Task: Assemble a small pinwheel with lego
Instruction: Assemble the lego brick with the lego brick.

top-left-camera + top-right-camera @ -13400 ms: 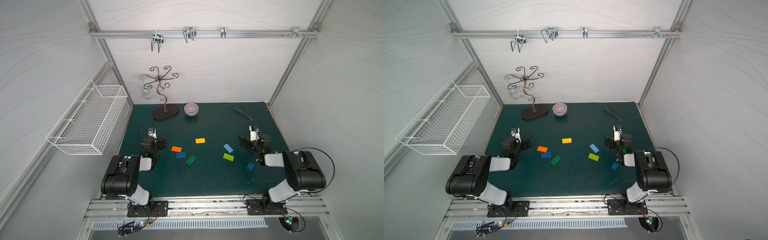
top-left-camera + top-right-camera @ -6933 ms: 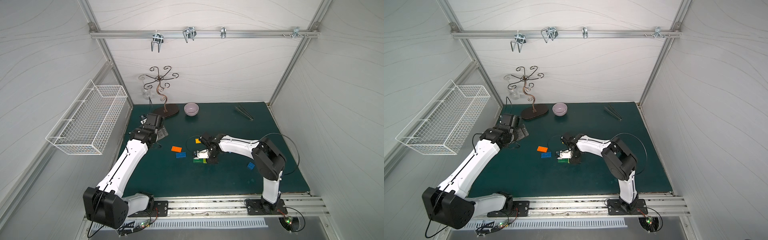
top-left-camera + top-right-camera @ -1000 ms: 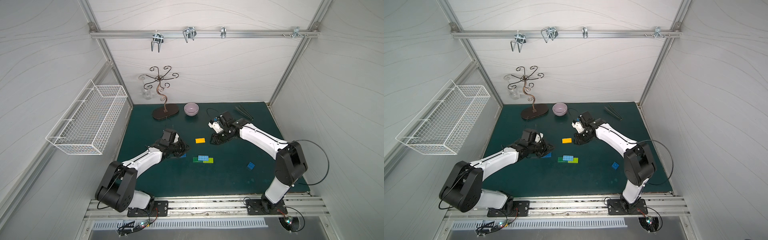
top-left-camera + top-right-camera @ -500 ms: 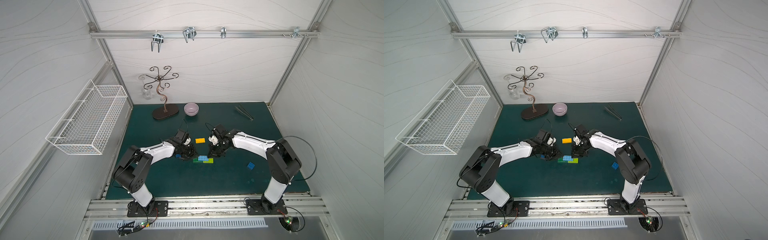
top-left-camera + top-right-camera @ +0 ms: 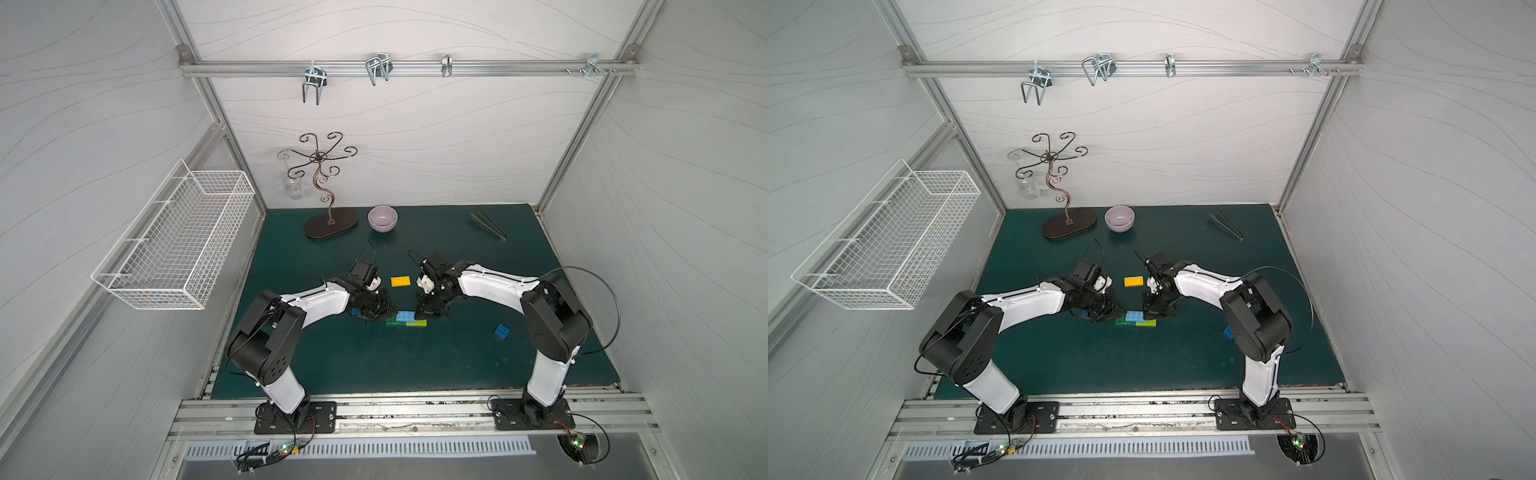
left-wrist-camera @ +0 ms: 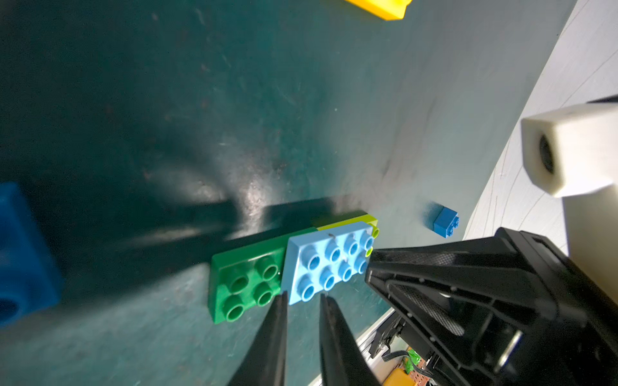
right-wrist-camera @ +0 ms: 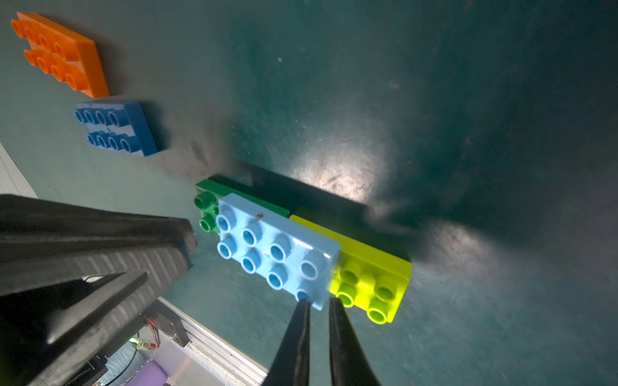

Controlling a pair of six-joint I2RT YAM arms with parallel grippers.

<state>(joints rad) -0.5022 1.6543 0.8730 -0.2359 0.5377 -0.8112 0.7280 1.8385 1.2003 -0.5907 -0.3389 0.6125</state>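
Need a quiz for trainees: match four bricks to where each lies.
1 light blue rectangular plastic brick
2 yellow rectangular plastic brick
3 small square blue plastic brick
4 orange rectangular plastic brick

A beside dark blue rectangular brick
B alone beside right arm
C atop dark green brick and lime brick
D between left arm and right arm

Pairs: 1-C, 2-D, 3-B, 4-A

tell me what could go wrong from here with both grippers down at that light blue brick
1. The light blue brick bridges the dark green brick and the lime brick. The left gripper and right gripper have their tips at its opposite ends, so uneven pressing may tilt it or split the seam.
2. Nothing anchors the joined bricks on the mat, so a sideways nudge could slide them.
3. The grippers work close together and might collide.
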